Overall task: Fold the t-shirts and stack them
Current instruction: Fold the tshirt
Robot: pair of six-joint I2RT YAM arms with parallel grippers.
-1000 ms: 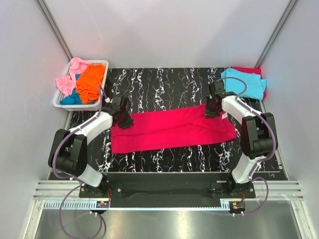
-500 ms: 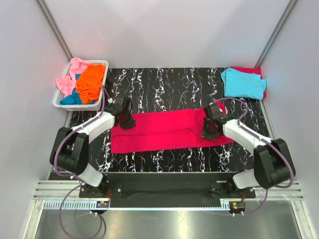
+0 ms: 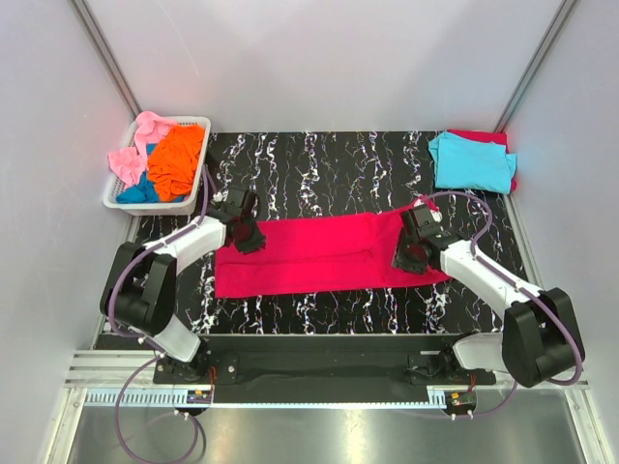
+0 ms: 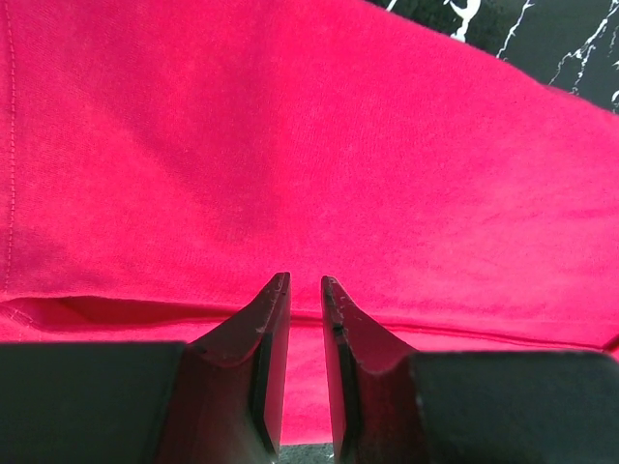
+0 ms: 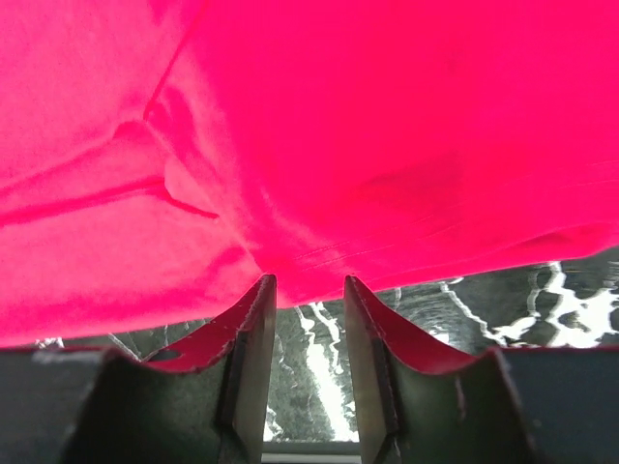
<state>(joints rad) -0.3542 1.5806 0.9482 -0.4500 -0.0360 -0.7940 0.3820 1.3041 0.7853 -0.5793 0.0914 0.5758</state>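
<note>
Drawn in at its right end since a second ago, the crimson-red t-shirt lies as a long folded band across the middle of the desk. The right jaws, come nearer, stand spread at that end's hem with bare desk between them; the left jaws hover above the shirt's left part, a narrow slit apart.

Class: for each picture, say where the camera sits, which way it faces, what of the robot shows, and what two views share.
Top external: above, behind the arms, facing down at the table; left arm and right arm show.
Left wrist: on the left arm, facing the crimson-red t-shirt past its own fingers.
Right wrist: likewise; shirt edge, table, own fingers.
Shared: the shirt.
</note>
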